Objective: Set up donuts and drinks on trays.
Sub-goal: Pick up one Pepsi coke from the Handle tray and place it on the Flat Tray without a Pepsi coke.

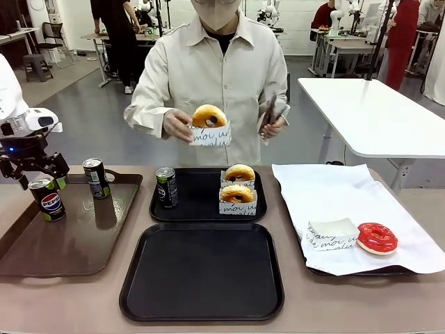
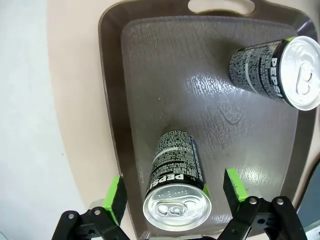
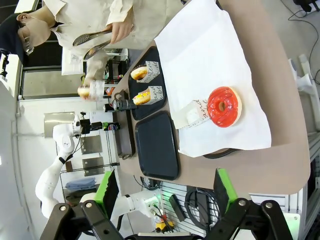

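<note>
The tabletop (image 1: 327, 306) spans the lower part of the front view, and a person (image 1: 215, 76) stands behind it at upper centre. A brown tray (image 1: 69, 250) lies at lower left; at right, white paper (image 1: 327, 195) covers another tray. Two black trays sit in the middle. The near tray (image 1: 201, 275) is bare. The far tray (image 1: 201, 198), just behind it, carries two donuts (image 1: 237, 193) in sleeves at its right, one behind the other, and a can (image 1: 166, 186) at its left.

The left pincer (image 1: 43, 182), at the left edge, stands wide open astride an upright Pepsi can (image 1: 47, 198) on the brown tray. In the left wrist view its green pads (image 2: 116, 200) flank that can with a gap on each side, gripping nothing. A second can (image 1: 95, 177) stands near it on the same tray. The right pincer (image 3: 165, 187) is spread wide and empty at the bottom of its wrist view.

At chest height, a hand (image 1: 177, 124) holds a plain donut (image 1: 208, 116) in its sleeve; the other hand (image 1: 274, 127) holds tongs (image 1: 268, 118). A red donut (image 1: 377, 237) lies on the paper at lower right, touching a white sleeve (image 1: 332, 234).
</note>
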{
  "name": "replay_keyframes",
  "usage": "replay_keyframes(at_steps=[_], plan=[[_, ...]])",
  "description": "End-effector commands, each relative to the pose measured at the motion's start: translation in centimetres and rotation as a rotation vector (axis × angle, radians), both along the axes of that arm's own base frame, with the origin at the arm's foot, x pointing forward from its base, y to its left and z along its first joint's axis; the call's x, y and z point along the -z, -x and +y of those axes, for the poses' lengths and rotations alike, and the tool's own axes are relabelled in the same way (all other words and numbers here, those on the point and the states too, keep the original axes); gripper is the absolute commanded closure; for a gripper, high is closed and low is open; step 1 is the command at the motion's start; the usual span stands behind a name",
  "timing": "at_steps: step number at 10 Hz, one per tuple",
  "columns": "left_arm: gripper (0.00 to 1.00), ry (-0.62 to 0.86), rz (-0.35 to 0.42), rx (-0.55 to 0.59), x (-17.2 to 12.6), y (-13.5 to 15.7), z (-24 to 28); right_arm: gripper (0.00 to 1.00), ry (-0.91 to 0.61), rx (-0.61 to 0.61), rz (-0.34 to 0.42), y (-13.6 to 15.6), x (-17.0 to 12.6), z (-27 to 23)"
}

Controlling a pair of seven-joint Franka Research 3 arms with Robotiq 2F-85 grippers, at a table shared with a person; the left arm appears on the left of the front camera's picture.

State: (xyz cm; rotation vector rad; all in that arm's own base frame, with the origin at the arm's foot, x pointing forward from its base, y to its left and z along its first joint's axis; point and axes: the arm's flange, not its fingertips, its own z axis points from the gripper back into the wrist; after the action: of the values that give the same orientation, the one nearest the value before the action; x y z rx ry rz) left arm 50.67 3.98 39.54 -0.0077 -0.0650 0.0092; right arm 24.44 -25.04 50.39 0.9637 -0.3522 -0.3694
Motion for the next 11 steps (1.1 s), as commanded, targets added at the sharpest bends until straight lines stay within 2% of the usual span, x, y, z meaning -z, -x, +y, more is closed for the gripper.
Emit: replay_keyframes(at_steps=[1, 3, 9, 10, 11], plan=[[0.00, -0.058, -0.043, -0.017, 0.0, 0.6, -0.2, 0.00, -0.014, -0.007, -0.029, -0.1, 0.0, 0.0], [0.00, -0.038, -0.056, -0.035, 0.5, 0.5, 0.1, 0.00, -0.014, -0.007, -0.029, -0.1, 0.0, 0.0], [0.00, -0.028, -0.011, -0.012, 1.6, 0.0, -0.2, 0.00, -0.014, -0.007, -0.029, -0.1, 0.0, 0.0], [0.41, -0.010, -0.021, -0.001, 1.6, 0.2, -0.2, 0.00, -0.014, -0.007, -0.029, -0.1, 0.0, 0.0], [0.52, -0.014, -0.013, 0.007, 1.5, -0.1, -0.2, 0.00, -0.014, -0.007, -0.029, -0.1, 0.0, 0.0]])
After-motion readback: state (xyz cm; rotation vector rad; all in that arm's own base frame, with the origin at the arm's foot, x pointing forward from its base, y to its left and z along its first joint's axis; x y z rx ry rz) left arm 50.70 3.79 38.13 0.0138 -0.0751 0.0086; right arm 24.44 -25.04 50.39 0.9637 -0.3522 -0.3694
